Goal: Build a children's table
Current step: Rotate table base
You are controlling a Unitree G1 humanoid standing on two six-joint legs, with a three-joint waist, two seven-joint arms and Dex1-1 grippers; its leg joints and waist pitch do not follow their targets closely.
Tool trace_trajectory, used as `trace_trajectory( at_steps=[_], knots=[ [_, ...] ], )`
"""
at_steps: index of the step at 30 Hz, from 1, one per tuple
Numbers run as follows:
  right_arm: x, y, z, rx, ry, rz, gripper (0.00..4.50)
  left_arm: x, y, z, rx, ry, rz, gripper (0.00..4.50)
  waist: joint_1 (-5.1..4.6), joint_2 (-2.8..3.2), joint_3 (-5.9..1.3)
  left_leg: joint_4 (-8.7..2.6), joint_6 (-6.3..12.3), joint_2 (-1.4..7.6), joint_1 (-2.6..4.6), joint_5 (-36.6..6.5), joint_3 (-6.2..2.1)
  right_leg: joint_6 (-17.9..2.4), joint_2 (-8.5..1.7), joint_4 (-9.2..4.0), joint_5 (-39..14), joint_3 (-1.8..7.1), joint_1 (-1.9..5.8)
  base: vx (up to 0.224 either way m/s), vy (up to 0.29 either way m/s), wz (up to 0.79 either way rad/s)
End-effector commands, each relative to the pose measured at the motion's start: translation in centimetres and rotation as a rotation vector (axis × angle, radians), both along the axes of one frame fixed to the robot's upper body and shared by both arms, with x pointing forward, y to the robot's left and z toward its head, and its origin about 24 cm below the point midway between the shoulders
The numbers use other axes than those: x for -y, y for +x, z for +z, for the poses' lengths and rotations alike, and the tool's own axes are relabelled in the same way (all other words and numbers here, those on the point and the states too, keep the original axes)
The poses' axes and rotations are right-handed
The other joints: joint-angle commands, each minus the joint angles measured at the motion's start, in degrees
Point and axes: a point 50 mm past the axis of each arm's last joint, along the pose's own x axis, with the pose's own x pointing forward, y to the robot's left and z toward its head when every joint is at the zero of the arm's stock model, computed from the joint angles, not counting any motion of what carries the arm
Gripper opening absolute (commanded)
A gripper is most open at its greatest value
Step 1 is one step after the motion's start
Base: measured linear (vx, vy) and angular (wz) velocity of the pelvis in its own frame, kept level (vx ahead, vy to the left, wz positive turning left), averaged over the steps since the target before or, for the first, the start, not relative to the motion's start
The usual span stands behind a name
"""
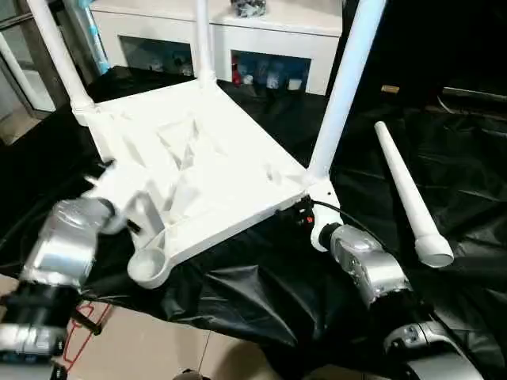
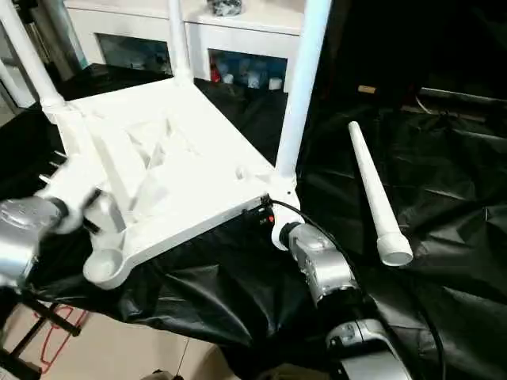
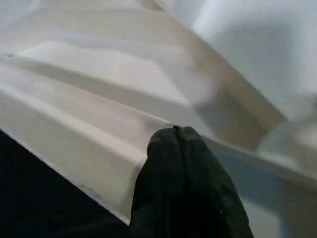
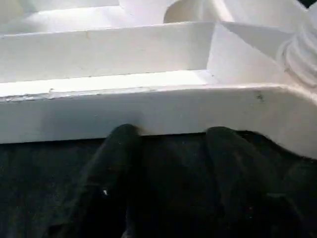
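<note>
Lying upside down on black sheeting (image 1: 238,293), tabletop (image 1: 214,158) w/ three legs in; fourth leg (image 1: 408,194) loose beside. Left claw (image 3: 176,136) pressed together, right claw (image 4: 168,136) spread at rim. Prob. light, stiff, slick plastic; grip leg mid-shaft.

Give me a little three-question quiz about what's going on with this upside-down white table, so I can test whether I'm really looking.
1. How many legs already stand in the tabletop?
2. True or false: the loose leg lies on the black sheet, to the right of the tabletop.
3. Which corner socket is without a leg?
A. far left
B. near left
C. near right

Key:
1. Three: the far-left leg, the far leg and the near-right leg.
2. True.
3. B: the empty socket is nearest the left pincer, which is shut. The right pincer points at the tabletop's rim by the near-right corner.
</note>
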Motion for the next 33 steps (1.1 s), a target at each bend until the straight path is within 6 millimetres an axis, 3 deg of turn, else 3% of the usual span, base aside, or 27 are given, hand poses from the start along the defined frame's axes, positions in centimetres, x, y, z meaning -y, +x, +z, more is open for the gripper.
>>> trace_trajectory(
  at_steps=[1, 6, 9, 11, 13, 16, 18, 22, 27, 28, 33],
  knots=[
    [0.0, 0.6, 0.5, 0.02, -0.003, -0.021, 2.19, 1.4, -0.6, -0.2, -0.066, -0.047, -0.107, 0.0, 0.0, 0.88, -3.9, -3.91, -0.87, 1.98, 0.89, -13.2, -0.72, -11.9, -4.5, -3.79, -10.9, 3.04, 2.69, 0.0, 0.0, 0.0],
    [-0.2, 1.2, 0.7, 0.021, -0.003, -0.032, 1.82, 2.5, -1.8, -0.6, -0.194, -0.075, -0.243, 0.0, -0.12, 0.98, -3.8, -3.95, -0.93, 1.99, 0.93, -13.5, -0.64, -12.4, -4.36, -3.63, -10.7, 3.07, 2.62, 0.0, 0.0, 0.0],
    [-0.6, 1.6, 1.0, 0.032, 0.001, -0.033, 1.63, 4.5, -3.5, -0.9, -0.328, -0.146, -0.46, 0.0, -0.2, 1.13, -3.76, -4.0, -1.36, 1.97, 1.0, -14.1, -0.7, -12.5, -4.34, -3.56, -11.0, 3.09, 2.67, 0.0, 0.0, 0.0],
    [-0.7, 1.6, 1.0, 0.035, 0.002, -0.033, 1.39, 5.3, -3.8, -0.9, -0.347, -0.179, -0.503, 0.0, -0.21, 1.14, -3.81, -3.94, -1.46, 1.95, 0.99, -13.7, -0.61, -12.7, -4.38, -3.53, -10.4, 3.15, 2.74, 0.0, 0.0, 0.0],
    [-0.7, 1.7, 1.0, 0.038, 0.002, -0.033, 1.31, 7.6, -4.3, -0.9, -0.365, -0.255, -0.601, 0.0, -0.48, 1.18, -3.87, -3.88, -1.49, 1.83, 0.84, -13.1, -0.59, -13.1, -4.24, -3.41, -9.0, 3.07, 2.97, 0.0, 0.0, 0.0],
    [-0.6, 1.7, 1.0, 0.04, 0.001, -0.034, 0.99, 8.7, -4.2, -1.1, -0.367, -0.283, -0.631, 0.0, -0.82, 1.2, -3.82, -3.79, -1.22, 1.71, 0.69, -13.1, -0.55, -13.1, -4.25, -3.49, -9.1, 3.07, 3.12, 0.0, 0.0, 0.0],
    [-0.3, 1.7, 0.9, 0.041, -0.002, -0.043, 0.89, 10.6, -3.3, -1.5, -0.311, -0.304, -0.649, 0.0, -1.19, 1.05, -3.79, -3.68, -0.72, 1.6, 0.64, -13.3, -0.52, -12.8, -4.14, -3.81, -10.2, 3.02, 3.18, 0.0, 0.0, 0.0],
    [0.0, 1.6, 0.8, 0.044, -0.005, -0.058, 0.55, 11.9, -2.4, -1.7, -0.259, -0.317, -0.652, 0.0, -1.09, 0.9, -3.86, -3.59, -0.57, 1.64, 0.67, -14.1, -0.62, -12.0, -4.32, -4.07, -12.8, 3.01, 3.29, 0.0, 0.0, 0.0],
    [0.8, 1.6, 0.8, 0.045, -0.005, -0.09, 0.09, 13.6, -0.3, -1.7, -0.148, -0.308, -0.624, 0.0, -1.12, 0.72, -3.93, -3.39, 0.25, 1.5, 0.6, -13.0, -0.5, -11.6, -4.1, -4.17, -12.5, 2.94, 3.28, 0.0, 0.0, 0.0],
    [1.1, 1.6, 0.8, 0.046, -0.005, -0.097, 0.04, 13.8, 0.1, -1.6, -0.121, -0.306, -0.621, 0.0, -1.23, 1.23, -3.97, -3.42, 0.26, 1.58, 0.71, -13.0, -0.55, -11.6, -3.94, -4.29, -11.4, 2.88, 3.13, 0.0, 0.0, 0.0],
    [2.3, 1.3, 0.9, 0.058, -0.009, -0.135, 0.04, 14.7, 0.7, -1.0, -0.056, -0.337, -0.648, 0.0, -0.96, 0.88, -4.22, -3.28, 0.85, 1.63, 0.54, -11.7, -0.57, -12.4, -4.16, -3.87, -8.6, 2.89, 3.53, 0.0, 0.0, 0.0]
  ],
)
